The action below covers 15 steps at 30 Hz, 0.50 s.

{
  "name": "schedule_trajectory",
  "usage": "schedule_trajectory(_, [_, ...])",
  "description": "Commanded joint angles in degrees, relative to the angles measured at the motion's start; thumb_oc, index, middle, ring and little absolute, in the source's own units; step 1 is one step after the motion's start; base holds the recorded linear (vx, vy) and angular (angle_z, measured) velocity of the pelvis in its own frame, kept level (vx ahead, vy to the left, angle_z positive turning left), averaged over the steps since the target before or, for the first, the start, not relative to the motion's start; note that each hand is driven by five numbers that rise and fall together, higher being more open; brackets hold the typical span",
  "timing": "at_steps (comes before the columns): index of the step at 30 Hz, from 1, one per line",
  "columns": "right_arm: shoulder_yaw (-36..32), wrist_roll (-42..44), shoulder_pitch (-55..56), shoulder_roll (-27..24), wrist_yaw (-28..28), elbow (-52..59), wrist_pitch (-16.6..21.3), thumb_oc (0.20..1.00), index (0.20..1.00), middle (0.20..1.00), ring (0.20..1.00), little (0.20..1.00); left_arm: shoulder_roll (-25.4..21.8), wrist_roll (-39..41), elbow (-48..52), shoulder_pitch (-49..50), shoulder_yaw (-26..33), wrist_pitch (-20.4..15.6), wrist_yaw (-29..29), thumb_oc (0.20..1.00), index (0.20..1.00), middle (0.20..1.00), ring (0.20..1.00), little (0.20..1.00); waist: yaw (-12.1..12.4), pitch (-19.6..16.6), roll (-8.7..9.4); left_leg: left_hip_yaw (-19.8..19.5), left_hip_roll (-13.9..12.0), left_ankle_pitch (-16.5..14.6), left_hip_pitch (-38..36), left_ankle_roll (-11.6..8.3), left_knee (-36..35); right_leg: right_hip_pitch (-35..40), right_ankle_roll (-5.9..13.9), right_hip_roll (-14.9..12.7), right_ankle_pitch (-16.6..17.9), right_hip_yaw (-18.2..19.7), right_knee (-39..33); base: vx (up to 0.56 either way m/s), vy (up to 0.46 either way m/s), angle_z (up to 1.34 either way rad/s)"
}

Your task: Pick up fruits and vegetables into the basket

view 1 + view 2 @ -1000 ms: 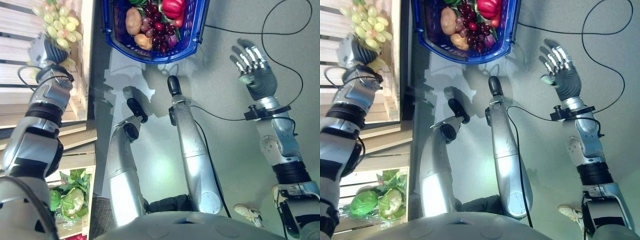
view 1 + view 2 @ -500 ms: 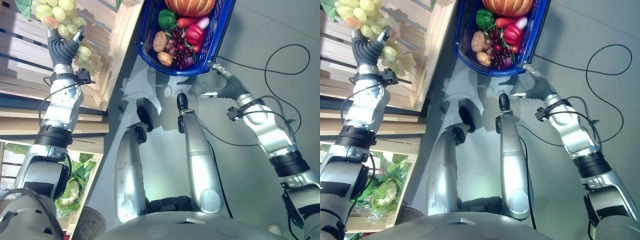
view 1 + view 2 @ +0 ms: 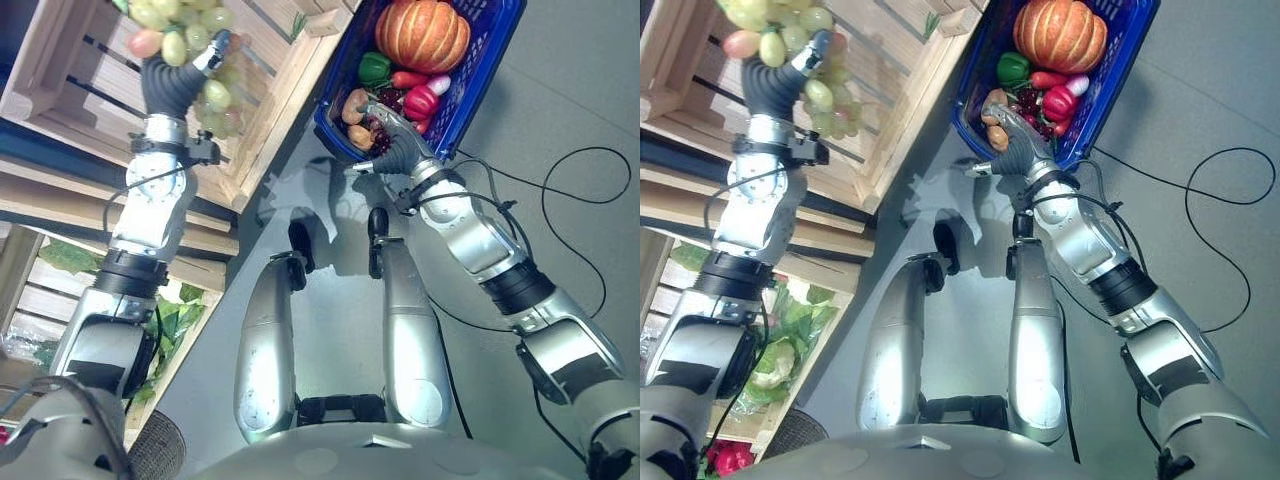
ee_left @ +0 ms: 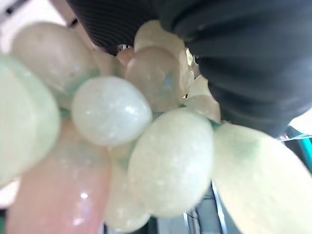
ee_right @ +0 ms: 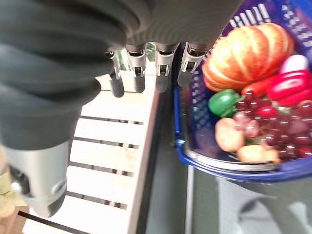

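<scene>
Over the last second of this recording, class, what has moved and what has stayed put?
The right hand swung from open floor, fingers spread, across to the blue basket's near rim, above the produce. The left hand stays closed on the green grapes at the wooden crate. The camera turned too. The pumpkin and red pepper lie in the basket as before.

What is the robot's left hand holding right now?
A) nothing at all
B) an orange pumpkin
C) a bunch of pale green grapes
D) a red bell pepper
C: the left hand is curled into a bunch of pale green grapes over the slatted wooden crate.
</scene>
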<state>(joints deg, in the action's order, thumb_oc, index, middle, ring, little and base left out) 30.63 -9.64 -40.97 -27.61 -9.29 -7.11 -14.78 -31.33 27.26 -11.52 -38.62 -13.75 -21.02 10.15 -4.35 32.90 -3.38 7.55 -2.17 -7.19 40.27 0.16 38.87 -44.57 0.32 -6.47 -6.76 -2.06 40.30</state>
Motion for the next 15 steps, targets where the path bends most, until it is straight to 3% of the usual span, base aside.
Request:
schedule_trajectory(1, [1.31,2.22,-4.11,4.08,-6.27,2.11,4.38,1.0,1.0,1.0,1.0,1.0,3.61,3.99,6.79,-3.08,-1.99,-5.18,-2.41,0.2,0.2,0.2,0.2,0.2,1.07,-3.1,-1.34,2.26,4.61,-5.5,-5.4,2.14,-6.05,4.27,0.96,2.08,-5.0,-2.8,-1.81,-0.02,-0.028,0.09])
schedule_trajectory(4, [1.79,2.01,-4.84,6.06,-8.62,1.84,6.61,1.0,1.0,1.0,1.0,1.0,5.75,4.36,8.18,-2.77,-3.68,-4.73,-3.26,0.2,0.2,0.2,0.2,0.2,1.39,-3.1,-1.44,2.02,4.97,-5.51,-5.79,2.29,-6.48,4.84,1.07,1.96,-4.88,-3.03,-2.4,-0.02,-0.028,0.06])
schedule_trajectory(6, [1.98,2.19,-5.73,6.62,-9.5,2.04,7.52,1.0,1.0,1.0,1.0,1.0,6.61,4.33,8.9,-3.16,-4.41,-4.75,-2.8,0.2,0.2,0.2,0.2,0.2,1.49,-3.1,-1.36,2.46,5.03,-3.84,-4.68,2.66,-7.09,4.02,0.69,1.84,-3.08,-3.52,-3.53,-0.09,-0.037,0.03])
schedule_trajectory(14, [3.43,7.68,-6.1,9.72,-9.38,1.73,13.07,1.0,1.0,1.0,1.0,1.0,10.93,3.68,10.67,-2.63,-7.51,-7.1,1.86,0.2,0.2,0.2,0.2,0.2,2.17,-3.1,-1.01,1.5,5.83,-4.11,-4.41,3.02,-6.64,4.69,0.69,1.43,-2.98,-4.41,-3.97,0.0,-0.044,0.04])
schedule_trajectory(15, [3.68,9.57,-5.68,10.11,-8.67,1.65,13.67,1.0,1.0,1.0,1.0,1.0,11.68,4.04,10.73,-2.12,-7.88,-7.3,1.71,0.2,0.2,0.2,0.2,0.2,2.32,-3.1,-1.01,0.9,6.05,-5.76,-5.54,2.78,-6.16,5.79,1.12,1.42,-4.55,-4.23,-3.35,-0.01,-0.068,0.11])
